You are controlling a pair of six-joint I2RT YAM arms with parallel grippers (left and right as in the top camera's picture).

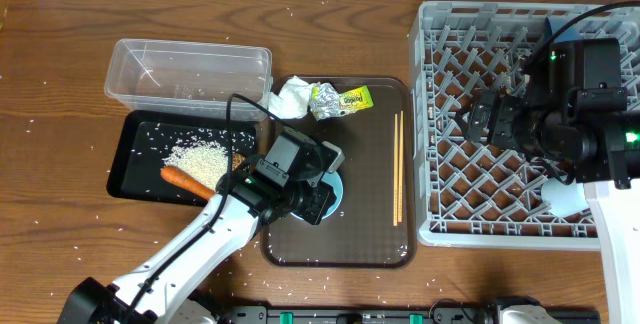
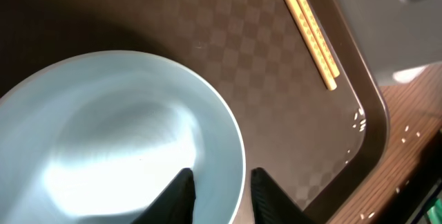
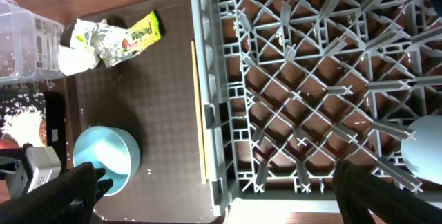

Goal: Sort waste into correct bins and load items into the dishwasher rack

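The left gripper [image 2: 221, 175] has its jaws a little apart, astride the rim of the light-blue cup [image 2: 117, 134]. One finger [image 2: 181, 191] sits inside the bowl of the cup and the other [image 2: 266, 195] outside the wall. The gap is wider than the rim, so the cup is not pinched. The cup is pale, glossy and empty, standing upright on the brown tray [image 2: 276, 79]. Beyond the outer finger, further along the tray, the wooden chopsticks [image 2: 307, 27] lie side by side near the tray's raised edge.

The right gripper [image 3: 215, 172] hangs with its jaws wide apart and nothing between them, touching nothing. Under them is the near wall of the grey rack [image 3: 311, 79], whose lattice floor and pegs stretch ahead of the jaws. A pale cup [image 3: 425, 148] rests in the rack just ahead of one finger. Well ahead of the other finger, on the tray, lie the foil and yellow-green wrapper [image 3: 131, 36] and the crumpled tissue [image 3: 72, 58], touching. The wrapper bears dark print, too small to read.

Behind the left jaws, the black tray [image 1: 140, 159] holds rice [image 1: 200, 159] and a carrot piece [image 1: 185, 179], next to the clear tub [image 1: 190, 69].
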